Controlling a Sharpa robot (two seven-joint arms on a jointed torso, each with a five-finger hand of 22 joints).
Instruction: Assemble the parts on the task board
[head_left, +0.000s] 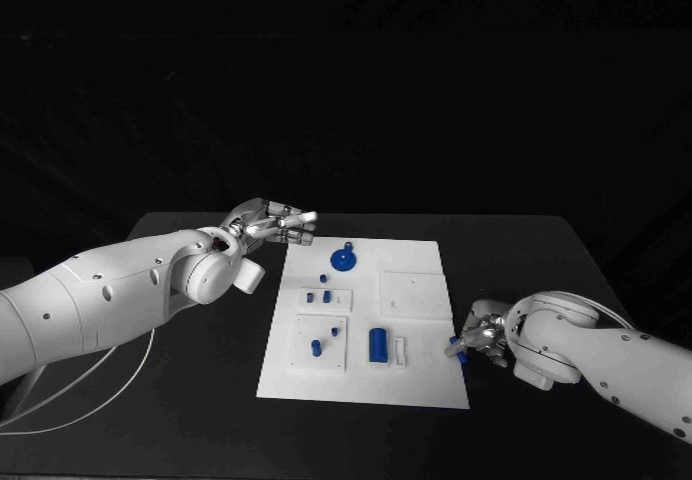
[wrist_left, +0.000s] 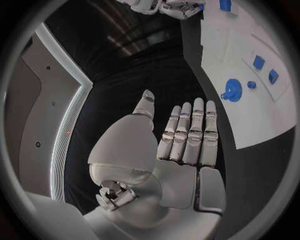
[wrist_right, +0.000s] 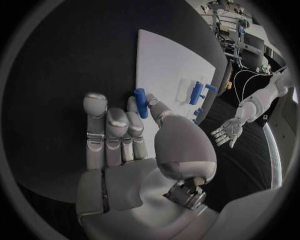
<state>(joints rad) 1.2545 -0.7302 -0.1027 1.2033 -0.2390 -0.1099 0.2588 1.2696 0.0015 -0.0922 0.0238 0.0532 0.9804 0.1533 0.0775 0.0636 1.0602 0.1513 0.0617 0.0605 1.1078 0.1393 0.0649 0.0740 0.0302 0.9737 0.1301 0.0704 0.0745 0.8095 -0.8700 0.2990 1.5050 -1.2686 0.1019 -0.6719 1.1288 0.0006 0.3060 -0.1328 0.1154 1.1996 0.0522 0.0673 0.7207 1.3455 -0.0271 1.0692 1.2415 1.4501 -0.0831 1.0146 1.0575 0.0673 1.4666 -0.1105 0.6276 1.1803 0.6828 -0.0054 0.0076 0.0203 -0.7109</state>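
A flat white task board (head_left: 418, 385) lay at the centre of the matte black bench (head_left: 534, 250), carrying small blue parts (head_left: 378, 344). At its four o'clock edge the right hand (head_left: 480, 338) pinched a short blue peg (wrist_right: 141, 102). At ten o'clock the left hand (head_left: 271, 222) hovered with fingers extended, holding nothing.

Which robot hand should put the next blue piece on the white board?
The right hand, probably. It already pinches a small blue peg at the task board's near right edge. The left hand holds nothing, fingers spread, off the board's far left corner.
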